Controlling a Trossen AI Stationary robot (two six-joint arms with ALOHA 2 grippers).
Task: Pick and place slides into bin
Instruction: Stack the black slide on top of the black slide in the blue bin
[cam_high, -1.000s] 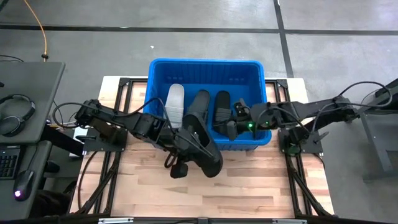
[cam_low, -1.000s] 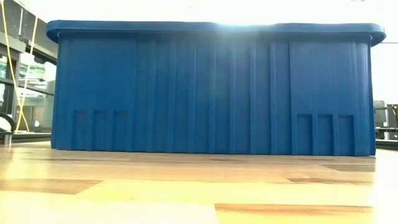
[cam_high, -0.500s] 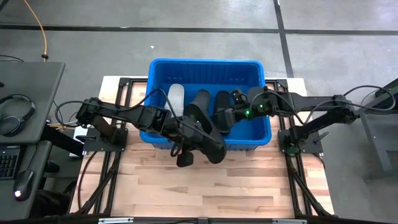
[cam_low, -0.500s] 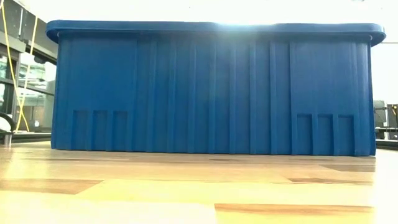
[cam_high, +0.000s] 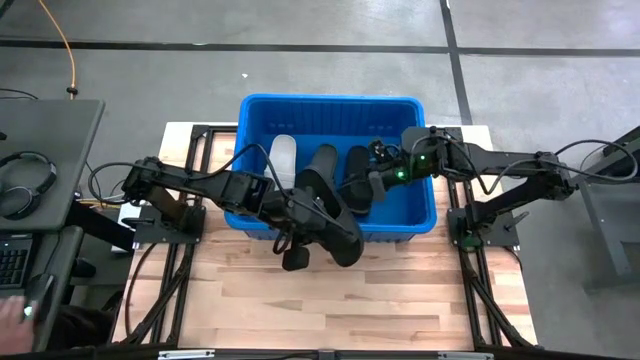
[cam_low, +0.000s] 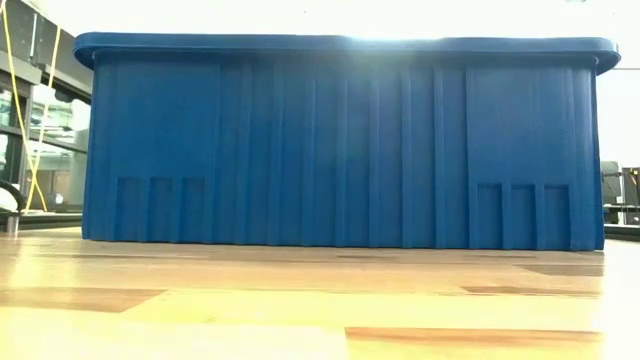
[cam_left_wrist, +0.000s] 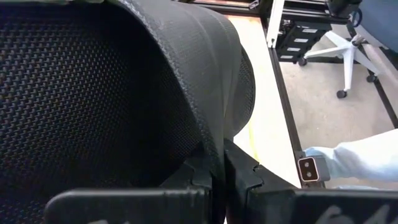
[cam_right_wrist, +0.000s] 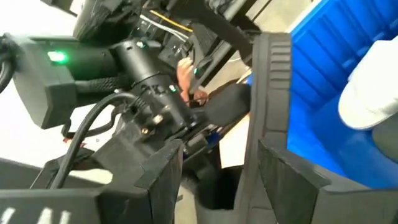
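— Since one second ago, what is different?

— Both arms have moved. Before, the left gripper (cam_high: 300, 238) carried its black slide (cam_high: 322, 215) across the bin's near rim, with only its near part over the wooden table (cam_high: 400, 290). Now this slide still lies across the near rim of the blue bin (cam_high: 330, 103), with its far part over the inside. The right gripper (cam_high: 372, 186) was near the middle of the bin's near side; it has gone further in, towards the far side.

— How are the claws?

— The left one is clenched on the edge of the black slide. In the left wrist view the dark fingers (cam_left_wrist: 239, 177) pinch the textured rim of the slide (cam_left_wrist: 124, 93), which fills about the left half of the picture. The right one is released: its fingers (cam_right_wrist: 273, 93) stand wide apart and I see nothing between them.

— Where are the other slides?

— Inside the bin. A light grey slide (cam_high: 283, 165) lies on the far side of the left gripper. Two more black slides (cam_high: 352, 170) lie between that one and the right gripper, just beside its fingers.

— Any writing to read?

— No, I cannot read any brand or label. The low view shows only the ribbed wall of the bin (cam_low: 340, 150).
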